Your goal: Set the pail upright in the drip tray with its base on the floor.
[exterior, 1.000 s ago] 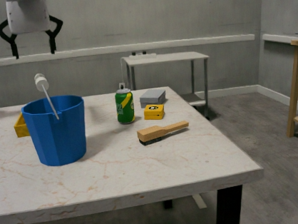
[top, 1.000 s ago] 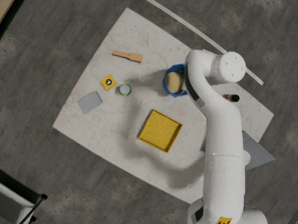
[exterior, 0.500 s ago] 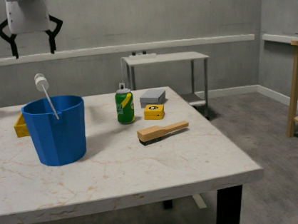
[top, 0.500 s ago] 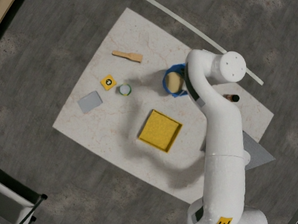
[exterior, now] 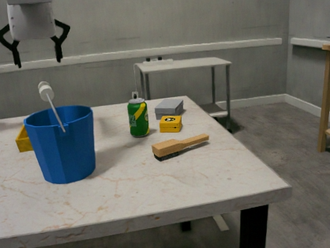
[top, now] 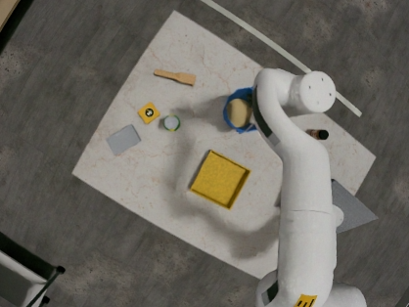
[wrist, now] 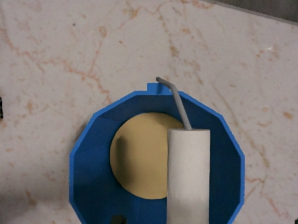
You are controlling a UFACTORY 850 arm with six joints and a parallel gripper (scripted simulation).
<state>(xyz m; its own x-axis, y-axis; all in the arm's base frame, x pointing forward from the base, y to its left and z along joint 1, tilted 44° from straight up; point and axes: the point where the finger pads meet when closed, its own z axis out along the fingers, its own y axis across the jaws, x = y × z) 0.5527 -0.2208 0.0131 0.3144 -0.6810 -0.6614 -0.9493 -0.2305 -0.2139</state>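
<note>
The blue pail [top: 227,115] [exterior: 63,146] [wrist: 90,165] stands upright on the marble table [exterior: 178,186], apart from the tray. Its wire handle with a white grip [exterior: 46,90] [wrist: 187,175] sticks up over the rim. The yellow drip tray [top: 220,178] lies flat nearer the robot's base; only its corner [exterior: 23,141] shows behind the pail in the exterior view. My gripper [exterior: 37,61] is open and empty, hanging well above the pail, almost straight over it. In the top view the arm hides the gripper and part of the pail.
A green can [top: 171,122] [exterior: 138,118], a yellow box [top: 149,112] [exterior: 170,123], a grey box [top: 123,139] [exterior: 169,107] and a wooden brush [top: 175,76] [exterior: 179,146] lie on the table away from the pail. A small dark bottle [top: 318,133] lies beside the arm.
</note>
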